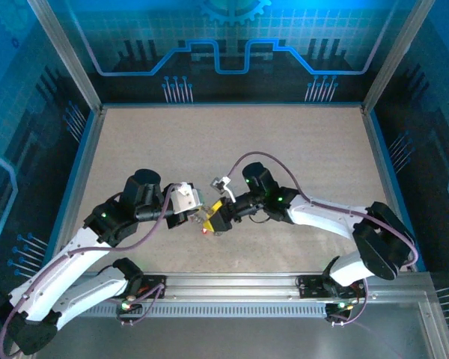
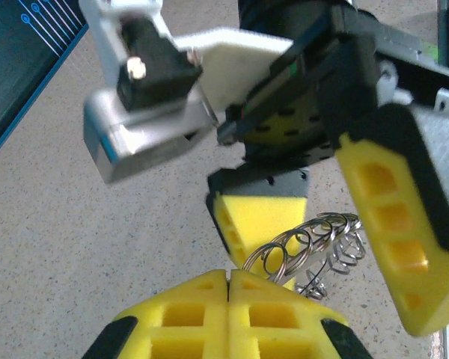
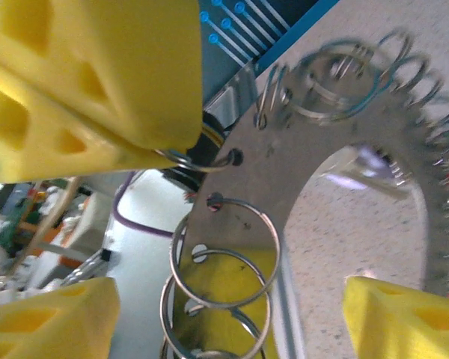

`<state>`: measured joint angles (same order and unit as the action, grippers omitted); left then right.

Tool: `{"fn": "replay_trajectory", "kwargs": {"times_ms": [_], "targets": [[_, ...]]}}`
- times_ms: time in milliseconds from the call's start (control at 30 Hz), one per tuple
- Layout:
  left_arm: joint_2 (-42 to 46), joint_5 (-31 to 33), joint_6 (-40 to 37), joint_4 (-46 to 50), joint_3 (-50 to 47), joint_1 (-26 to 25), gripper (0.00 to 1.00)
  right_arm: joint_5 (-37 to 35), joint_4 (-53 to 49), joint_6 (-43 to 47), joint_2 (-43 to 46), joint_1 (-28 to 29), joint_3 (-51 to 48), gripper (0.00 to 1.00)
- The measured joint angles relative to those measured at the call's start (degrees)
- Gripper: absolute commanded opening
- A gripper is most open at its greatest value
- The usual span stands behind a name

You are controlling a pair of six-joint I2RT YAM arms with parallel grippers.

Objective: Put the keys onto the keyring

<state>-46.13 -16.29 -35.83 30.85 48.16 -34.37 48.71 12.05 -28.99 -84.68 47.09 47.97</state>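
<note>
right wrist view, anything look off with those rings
Nothing looks damaged. The metal plate hangs askew, and its split rings splay out at different angles. The left gripper pinches one ring between shut jaws.

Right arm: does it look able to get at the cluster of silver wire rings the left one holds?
Probably yes. The right gripper has its jaws open, one on each side of the silver wire rings pinched in the shut left gripper; nothing blocks the gap.
</note>
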Motion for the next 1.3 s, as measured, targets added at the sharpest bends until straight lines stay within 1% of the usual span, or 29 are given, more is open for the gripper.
{"fn": "replay_trajectory", "kwargs": {"times_ms": [100,133,200,400,433,467,500,567,667,767,933,1067,1100,1167,1200,1300], "targets": [[0.00,0.00,0.00,-0.33,0.00,0.00,0.00,2.40,0.70,-1.09,-1.18,0.90,0.50,0.50],[0.00,0.00,0.00,-0.35,0.00,0.00,0.00,3.06,0.90,-0.94,-1.38,0.94,0.81,0.45],[0.00,0.02,0.00,-0.33,0.00,0.00,0.00,4.26,1.29,-1.40,-1.77,1.03,1.90,0.39],[0.13,-0.02,0.48,-1.40,0.00,0.04,0.00,4.74,1.33,-1.11,-1.84,0.96,2.45,0.27],[0.24,-0.02,0.72,-1.49,0.00,0.04,0.00,4.46,1.33,-0.85,-1.84,0.96,2.45,0.26],[0.46,-0.02,1.07,-1.57,0.00,0.04,0.03,4.22,1.27,-0.61,-1.84,0.96,2.43,0.25],[0.74,-0.02,1.36,-1.57,0.00,0.04,0.12,4.26,1.38,-0.31,-1.81,0.96,2.43,0.25],[1.36,0.02,1.57,-1.64,0.00,0.04,0.25,4.20,1.95,0.33,-1.55,0.98,2.43,0.24],[2.71,-0.09,2.80,-2.16,0.00,0.04,0.32,3.39,3.30,1.20,-0.55,0.96,1.46,0.22],[4.42,-0.57,3.78,-2.93,0.00,0.04,0.47,1.88,5.05,1.90,1.05,0.96,-0.46,0.21],[7.28,-1.22,6.27,-4.00,0.00,0.04,0.61,-2.03,8.63,3.10,2.80,0.98,-2.27,0.20],[9.70,-1.03,8.33,-4.76,0.02,0.04,0.66,-4.83,10.86,4.07,3.41,1.01,-2.34,0.17],[10.32,-0.44,8.83,-4.85,0.02,0.04,0.67,-5.27,11.67,4.22,3.61,1.01,-2.40,0.15],[11.32,0.92,9.42,-4.92,0.02,0.04,0.68,-6.34,12.85,4.48,3.89,1.01,-2.69,0.15],[11.76,1.88,9.90,-4.92,0.02,0.04,0.69,-6.75,13.09,4.55,3.91,1.01,-2.75,0.15],[12.26,4.61,10.75,-4.98,-0.37,0.04,0.71,-8.83,11.93,6.43,4.00,1.01,-2.75,0.24]]}}
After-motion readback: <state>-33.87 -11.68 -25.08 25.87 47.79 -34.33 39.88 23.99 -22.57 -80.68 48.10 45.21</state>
